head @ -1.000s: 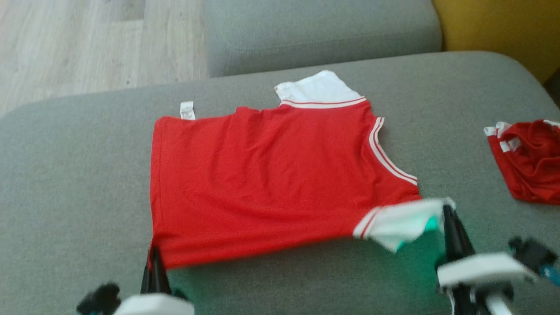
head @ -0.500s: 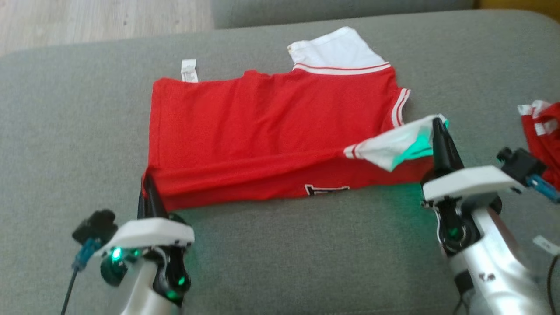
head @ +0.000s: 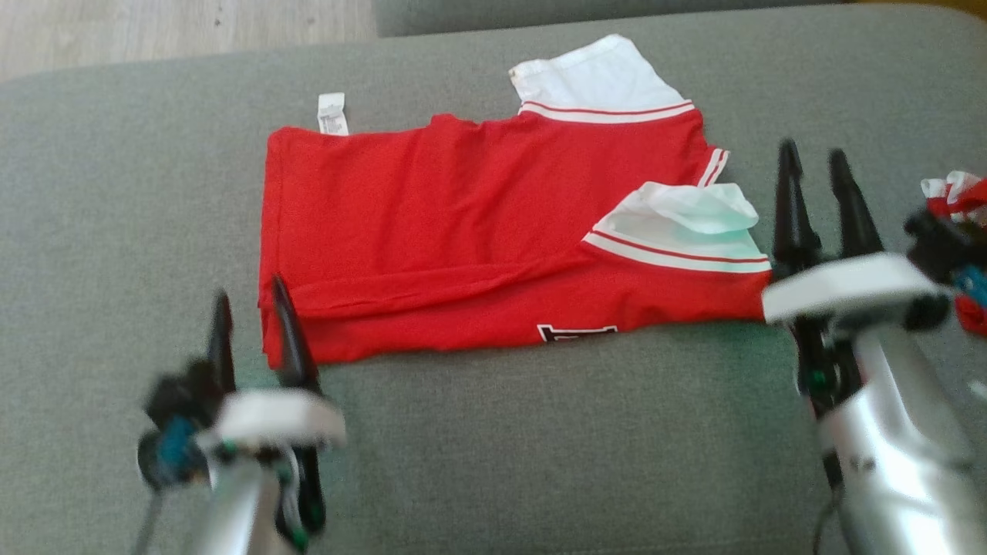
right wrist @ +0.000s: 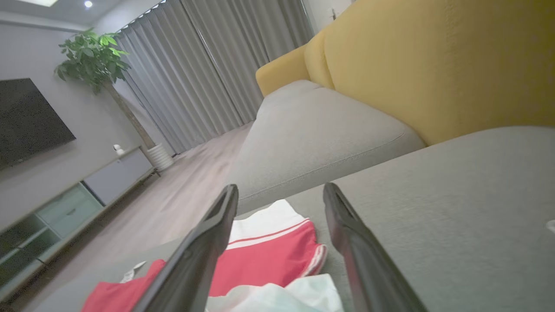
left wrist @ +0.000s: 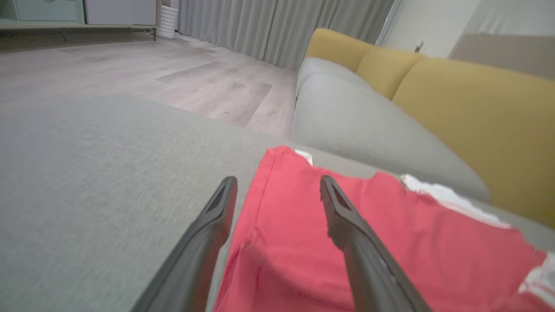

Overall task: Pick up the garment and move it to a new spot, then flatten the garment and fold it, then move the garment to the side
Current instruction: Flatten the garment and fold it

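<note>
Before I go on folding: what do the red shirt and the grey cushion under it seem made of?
Red shirt: thin matte knit, perhaps jersey polyester or cotton; it lies limp with soft creases, with striped white trim. Grey cushion: matte woven upholstery over padding, judging by its fine speckled weave and rounded edges.

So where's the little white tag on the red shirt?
In the head view, the white tag pokes out from the far left corner of the red shirt, lying on the grey cushion, well beyond the left gripper.
</note>
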